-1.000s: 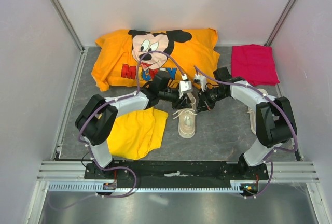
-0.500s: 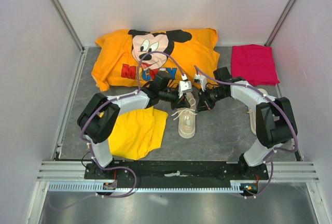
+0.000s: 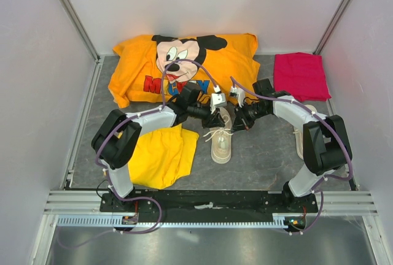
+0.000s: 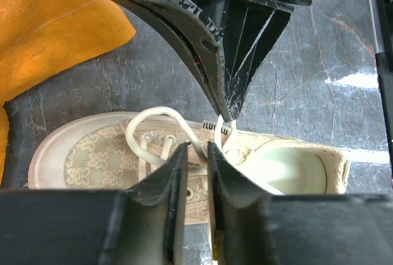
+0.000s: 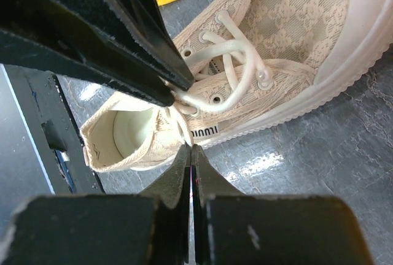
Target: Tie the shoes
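Left wrist view: we can't tell if our barely-open left gripper [image 4: 197, 148] holds anything; right gripper [image 5: 191, 149] pinches a round lace [image 4: 156, 111] on the patterned-mesh shoe [image 4: 98, 154].

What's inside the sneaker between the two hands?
Inside the sneaker, only its pale lining shows at the heel opening; nothing lies there. Toward the toe, the tongue and laces cover the interior.
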